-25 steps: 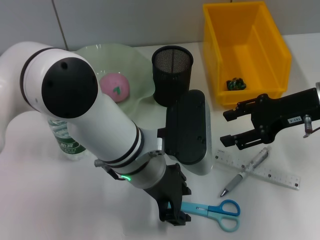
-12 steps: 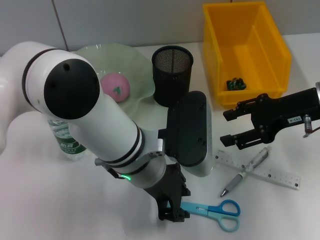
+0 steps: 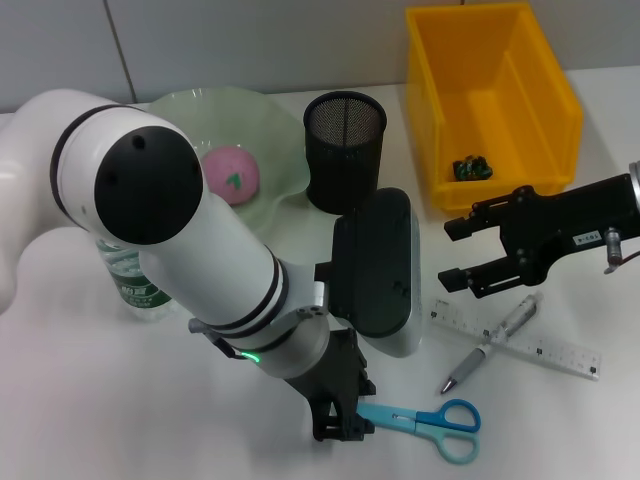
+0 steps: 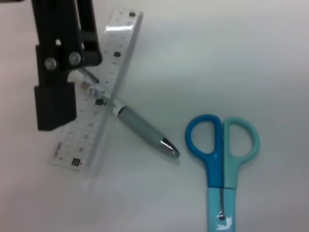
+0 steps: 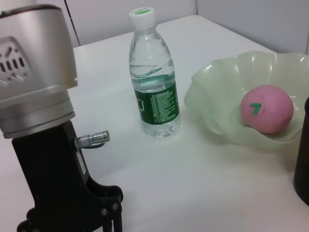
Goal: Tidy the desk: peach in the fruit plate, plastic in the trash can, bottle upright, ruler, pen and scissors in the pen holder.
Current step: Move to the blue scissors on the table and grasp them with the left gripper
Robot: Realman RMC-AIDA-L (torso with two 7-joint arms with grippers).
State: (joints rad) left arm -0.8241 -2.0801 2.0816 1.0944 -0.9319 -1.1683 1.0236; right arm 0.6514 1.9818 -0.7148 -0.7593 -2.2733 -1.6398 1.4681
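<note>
Blue scissors lie near the table's front edge, also in the left wrist view. My left gripper hangs at their blade tips, fingers spread. A grey pen lies across a clear ruler. Just above and behind them my right gripper hovers open and empty. The black mesh pen holder stands at the back centre. A pink peach rests in the green fruit plate. The bottle stands upright at the left. Dark plastic lies in the yellow trash can.
My left arm fills the front left of the head view and hides most of the bottle there. The pen and ruler lie right of the scissors, under the right gripper's fingers.
My left arm has shifted slightly, its gripper edging left and down at the scissors' blade tips. The right arm and every object have stayed put.
</note>
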